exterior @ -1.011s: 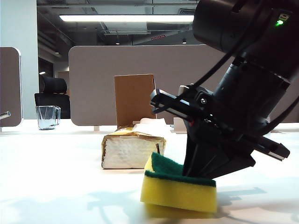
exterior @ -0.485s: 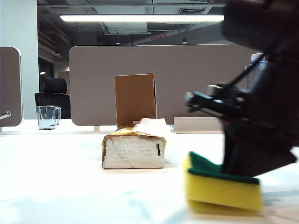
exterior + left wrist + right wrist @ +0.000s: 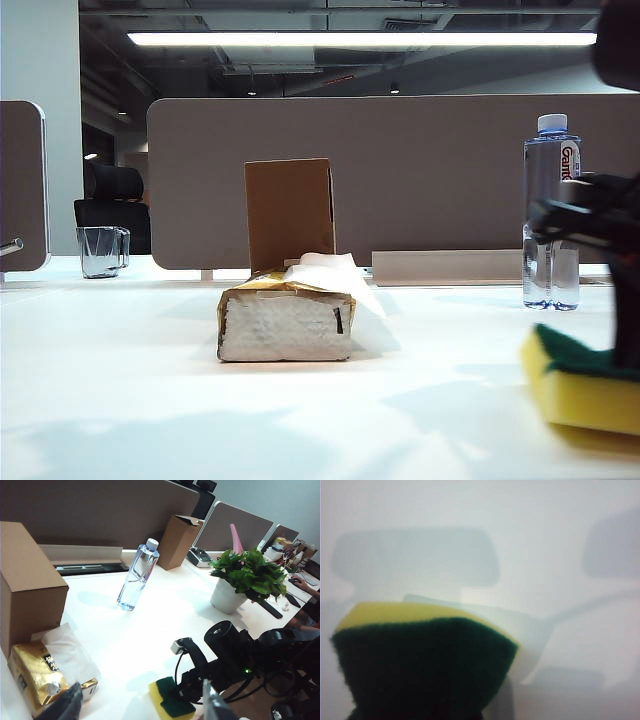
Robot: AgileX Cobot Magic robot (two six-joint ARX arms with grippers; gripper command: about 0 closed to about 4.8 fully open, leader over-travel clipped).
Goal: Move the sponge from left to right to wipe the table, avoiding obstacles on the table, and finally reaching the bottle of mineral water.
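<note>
Sponge [image 3: 585, 385] clamped in right gripper [image 3: 192, 696], past tissue pack [image 3: 285, 320] and box [image 3: 290, 212]; left gripper [image 3: 140, 707] open, empty.

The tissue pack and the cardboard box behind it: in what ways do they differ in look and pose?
The tissue pack is gold and white and looks soft; the box is plain brown with stiff, flat faces. The pack lies low and long on the table; the box stands upright and rises well above the pack. A white tissue sticks out of the pack; nothing shows coming out of the box. Both rest on the table, away from either hand.
</note>
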